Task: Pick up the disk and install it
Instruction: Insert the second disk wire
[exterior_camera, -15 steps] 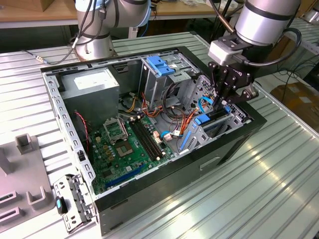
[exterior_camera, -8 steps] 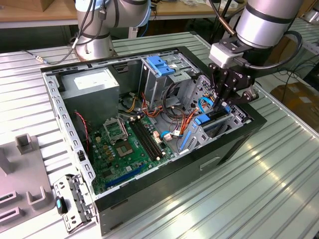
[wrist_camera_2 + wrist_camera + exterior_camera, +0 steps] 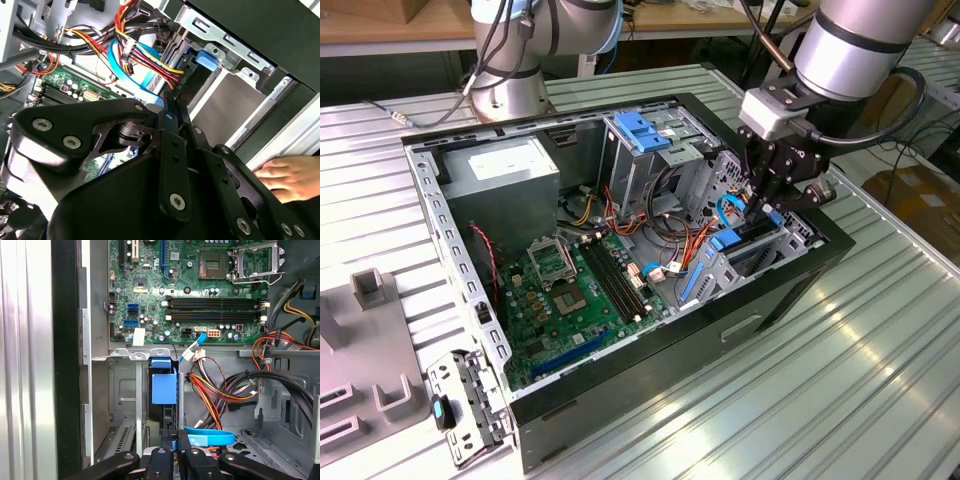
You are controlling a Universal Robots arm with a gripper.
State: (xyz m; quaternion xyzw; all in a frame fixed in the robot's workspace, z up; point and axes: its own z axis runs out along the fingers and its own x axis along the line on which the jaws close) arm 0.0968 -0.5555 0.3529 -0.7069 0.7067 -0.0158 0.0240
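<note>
The disk (image 3: 164, 385) stands on edge in the drive bay (image 3: 122, 405) at the case's front corner, a dark slab with bright blue carrier plastic at its end. From outside, the disk (image 3: 735, 240) sits in the bay on the exterior view's right. My gripper (image 3: 175, 441) reaches down into that bay with its fingers closed on the disk's thin upper edge. In the exterior view the gripper (image 3: 767, 205) hangs just above the bay. The second wrist view looks past the gripper (image 3: 170, 107) to the disk's blue tab (image 3: 206, 59).
The open computer case (image 3: 790, 290) lies on a ribbed metal table. Red, yellow and black cables (image 3: 225, 390) and a curved blue cable (image 3: 210, 437) crowd the space beside the bay. A person's hand (image 3: 287, 175) rests by the case wall. A ribbed blue latch (image 3: 642, 130) tops the upper drive cage.
</note>
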